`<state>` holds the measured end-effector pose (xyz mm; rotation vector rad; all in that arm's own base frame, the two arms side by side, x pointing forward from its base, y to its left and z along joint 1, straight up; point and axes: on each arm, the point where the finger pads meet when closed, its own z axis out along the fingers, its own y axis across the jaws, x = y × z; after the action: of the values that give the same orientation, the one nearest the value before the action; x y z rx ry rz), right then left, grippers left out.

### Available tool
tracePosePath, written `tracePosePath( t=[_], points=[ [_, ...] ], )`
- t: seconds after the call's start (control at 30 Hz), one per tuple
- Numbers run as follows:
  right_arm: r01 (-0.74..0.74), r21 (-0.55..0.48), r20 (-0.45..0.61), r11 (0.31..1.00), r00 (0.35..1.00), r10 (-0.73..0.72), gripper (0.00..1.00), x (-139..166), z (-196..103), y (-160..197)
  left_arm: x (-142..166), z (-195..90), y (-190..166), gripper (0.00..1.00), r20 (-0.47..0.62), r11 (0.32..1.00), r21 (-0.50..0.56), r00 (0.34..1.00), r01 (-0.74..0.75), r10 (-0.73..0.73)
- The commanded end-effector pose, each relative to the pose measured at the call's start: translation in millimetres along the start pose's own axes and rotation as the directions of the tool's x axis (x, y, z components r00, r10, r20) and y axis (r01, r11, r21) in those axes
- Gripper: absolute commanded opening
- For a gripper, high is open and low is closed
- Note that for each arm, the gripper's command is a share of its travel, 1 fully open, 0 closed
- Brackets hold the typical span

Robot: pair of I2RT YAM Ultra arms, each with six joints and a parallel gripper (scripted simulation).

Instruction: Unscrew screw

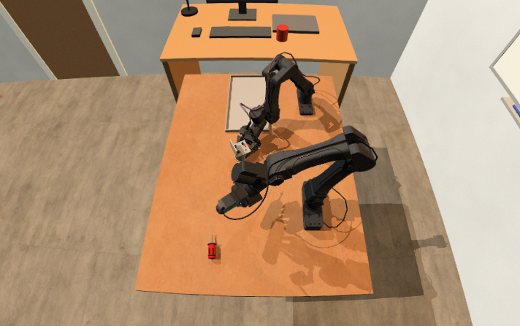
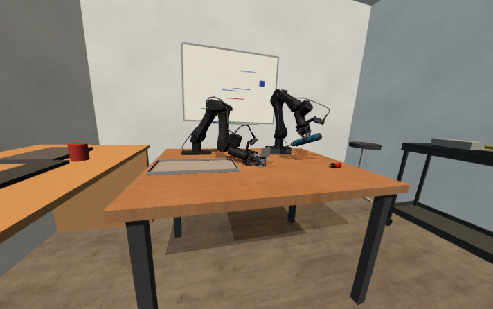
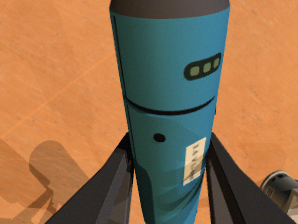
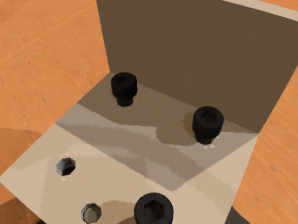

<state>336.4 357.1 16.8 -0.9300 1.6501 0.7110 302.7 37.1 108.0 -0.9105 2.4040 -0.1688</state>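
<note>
Electric screwdriver [image 1: 220, 211] [image 2: 307, 139] [image 3: 167, 80] is up above the surface [image 1: 191, 176] [image 2: 254, 185] [image 3: 60, 85] [image 4: 40, 90], gripped by your left claw [image 1: 238, 201] [image 2: 306, 136] [image 3: 169, 138]. Its long body lies nearly flat, tip a bit low, pointing left in the exterior view. You can't tell if your right claw [image 1: 250, 143] [image 2: 257, 160], by the bracket [image 1: 240, 148] [image 2: 265, 152] [image 4: 175, 65], is gripping.

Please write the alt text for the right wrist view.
A beige L-shaped bracket fills the view above an orange-brown wooden table. Two black socket-head screws stand raised near its upright wall; a third sits at the bottom edge, beside two small holes.
</note>
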Motion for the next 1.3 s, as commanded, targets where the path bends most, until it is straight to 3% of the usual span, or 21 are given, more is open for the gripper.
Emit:
tracePosePath(
  t=[0.0,0.33,0.5,0.57,0.9,1.07,1.27],
  points=[
    [-0.021,-0.016,-0.044,1.0,0.999,0.02,0.59,15.9,-2.3,6.5,-30.6,-11.1,-9.0,0.42,0.055,0.998,0.017,0.997,0.056,-0.057],
    [-0.021,-0.016,-0.044,1.0,0.999,0.02,0.59,15.9,-2.3,6.5,-37.3,-2.7,30.2,0.42,-0.009,0.965,-0.109,0.971,0.238,-0.241],
    [-0.021,-0.016,-0.044,1.0,0.999,0.02,0.59,15.9,-2.3,6.5,-44.5,-11.5,22.1,0.42,0.027,0.971,-0.071,0.973,0.23,-0.229],
    [-0.021,-0.016,-0.044,1.0,0.999,0.02,0.59,15.9,-2.3,6.5,-38.0,-2.3,38.8,0.42,-0.015,0.952,-0.138,0.96,0.274,-0.279],
    [-0.021,-0.016,-0.044,1.0,0.999,0.02,0.59,15.9,-2.3,6.5,-39.5,0.2,77.9,0.42,-0.045,0.858,-0.268,0.883,0.439,-0.467],
    [-0.021,-0.016,-0.044,1.0,0.999,0.02,0.59,15.9,-2.3,6.5,-43.5,-7.8,71.8,0.42,-0.025,0.868,-0.239,0.891,0.435,-0.453],
    [-0.021,-0.016,-0.044,1.0,0.999,0.02,0.59,15.9,-2.3,6.5,-37.6,-1.7,101.4,0.42,-0.044,0.777,-0.346,0.818,0.527,-0.574]
  ],
)
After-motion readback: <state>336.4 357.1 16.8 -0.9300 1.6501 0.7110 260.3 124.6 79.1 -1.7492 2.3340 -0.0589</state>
